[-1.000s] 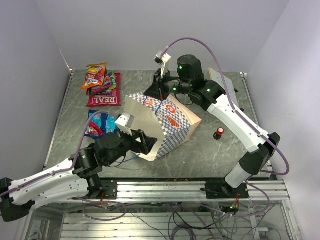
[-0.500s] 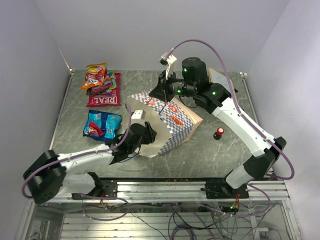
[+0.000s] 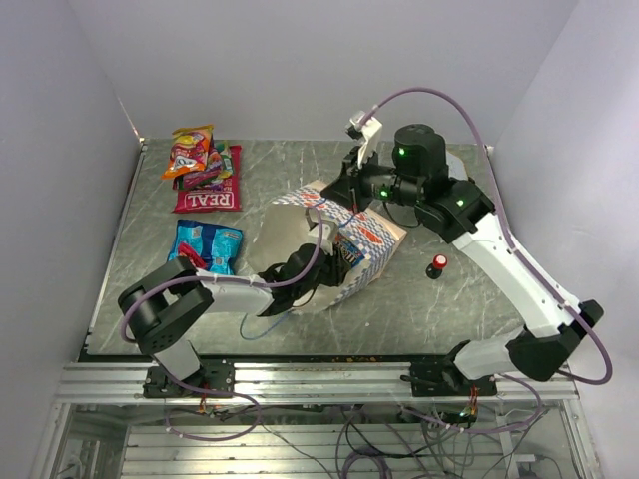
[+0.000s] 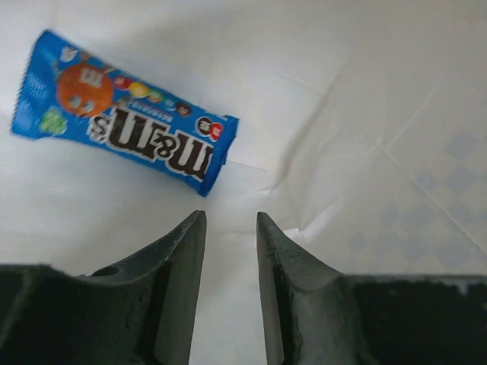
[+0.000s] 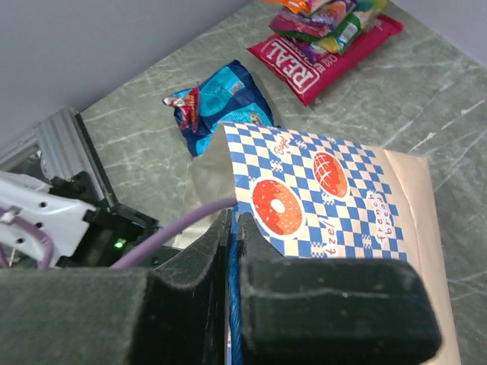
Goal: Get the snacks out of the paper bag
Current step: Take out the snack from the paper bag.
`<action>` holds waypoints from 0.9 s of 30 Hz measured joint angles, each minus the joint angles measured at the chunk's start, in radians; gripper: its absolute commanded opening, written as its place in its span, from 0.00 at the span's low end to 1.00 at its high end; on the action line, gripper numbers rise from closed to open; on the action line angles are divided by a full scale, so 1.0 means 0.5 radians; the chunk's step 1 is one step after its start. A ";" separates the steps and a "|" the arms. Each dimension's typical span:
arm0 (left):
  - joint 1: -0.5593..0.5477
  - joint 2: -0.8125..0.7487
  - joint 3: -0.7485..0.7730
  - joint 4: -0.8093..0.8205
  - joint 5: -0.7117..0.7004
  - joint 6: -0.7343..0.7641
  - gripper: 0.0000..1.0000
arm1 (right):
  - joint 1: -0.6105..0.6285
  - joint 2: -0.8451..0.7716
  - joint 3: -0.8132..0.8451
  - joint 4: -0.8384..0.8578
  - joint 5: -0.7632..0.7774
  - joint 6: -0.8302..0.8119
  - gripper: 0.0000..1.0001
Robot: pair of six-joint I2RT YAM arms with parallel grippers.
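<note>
The blue-and-white checkered paper bag (image 3: 364, 239) lies on its side, its cream mouth facing front left. My right gripper (image 5: 234, 222) is shut on the bag's blue cord handle (image 5: 233, 296) and holds the upper lip up (image 3: 342, 197). My left arm reaches into the mouth, and in the top view its gripper is visible inside. In the left wrist view the left gripper (image 4: 230, 222) stands open with nothing between its fingers. A blue candy packet (image 4: 125, 114) lies on the cream paper just beyond the tips. Other snacks lie outside: a blue bag (image 3: 205, 245), a red "REAL" packet (image 3: 208, 196), an orange one (image 3: 190, 148).
Pink-purple candy bags (image 3: 212, 166) sit on the pile at the back left. A small red-and-black knob (image 3: 436, 266) stands right of the bag. A flat pale board (image 3: 439, 152) lies at the back right. The metal rail (image 3: 319, 379) runs along the near edge.
My left arm has pushed from the bag's mouth deep inside, and its jaws have narrowed. My right gripper has moved right and up with the handle, pulling the bag's lip along.
</note>
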 measured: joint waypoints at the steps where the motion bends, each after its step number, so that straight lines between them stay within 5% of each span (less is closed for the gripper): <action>1: -0.012 0.015 0.008 0.015 0.014 0.016 0.45 | 0.000 -0.026 -0.002 -0.002 -0.018 -0.008 0.00; 9: -0.036 0.067 0.050 0.100 0.060 0.153 0.61 | -0.002 -0.089 -0.032 0.009 -0.142 -0.024 0.00; 14: -0.034 0.057 0.073 0.005 0.037 0.492 0.79 | -0.002 -0.089 -0.117 0.006 -0.186 -0.024 0.00; 24: -0.006 0.309 0.410 -0.217 -0.008 1.137 0.84 | -0.010 -0.078 -0.114 -0.008 -0.275 -0.044 0.00; 27: 0.011 0.461 0.575 -0.365 -0.007 1.239 0.96 | -0.010 -0.076 -0.112 -0.002 -0.303 -0.034 0.00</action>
